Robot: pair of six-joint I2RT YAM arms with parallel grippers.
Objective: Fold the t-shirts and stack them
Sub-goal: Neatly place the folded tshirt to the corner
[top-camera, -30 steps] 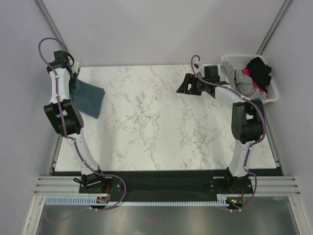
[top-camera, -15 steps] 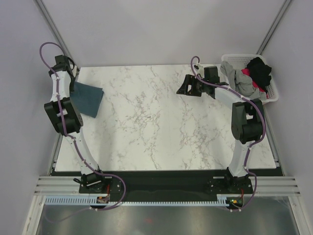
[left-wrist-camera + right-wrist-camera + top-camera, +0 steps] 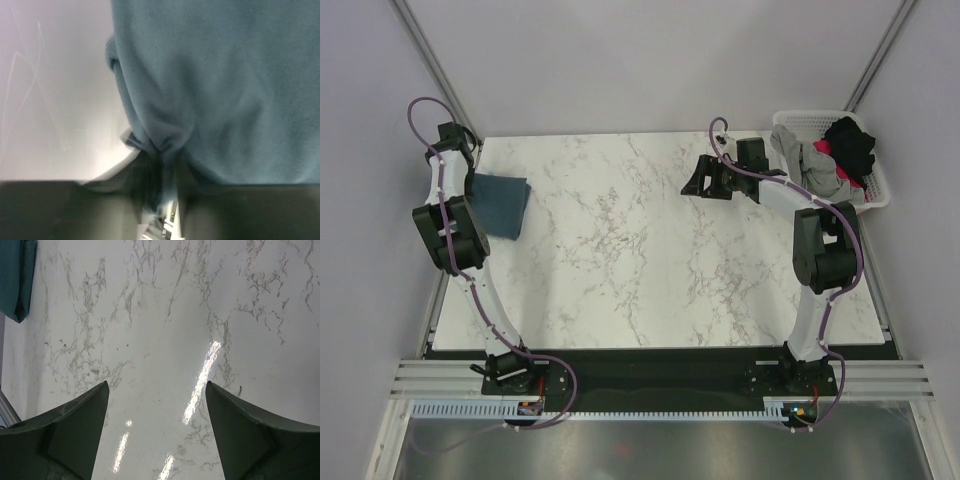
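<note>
A folded slate-blue t-shirt (image 3: 500, 204) lies at the far left edge of the marble table. My left gripper (image 3: 470, 176) is at its left edge and is opening to let go of a pinch of its cloth; the left wrist view shows the shirt (image 3: 220, 85) bunched between the jaws. My right gripper (image 3: 694, 178) is open and empty, held over bare marble at the back right; in its wrist view the gripper (image 3: 156, 390) shows spread fingers, and the blue shirt's corner (image 3: 17, 280) is at the top left. Grey and black shirts (image 3: 825, 160) are heaped in the basket.
The white lattice basket (image 3: 878, 182) stands off the table's back right corner and also holds something red. Grey walls stand close on both sides, and a metal frame post runs beside the left arm.
My left gripper has lowered the left edge of the slate-blue shirt; the shirt now lies flatter and squarer at the table's edge. The right arm has barely moved.
</note>
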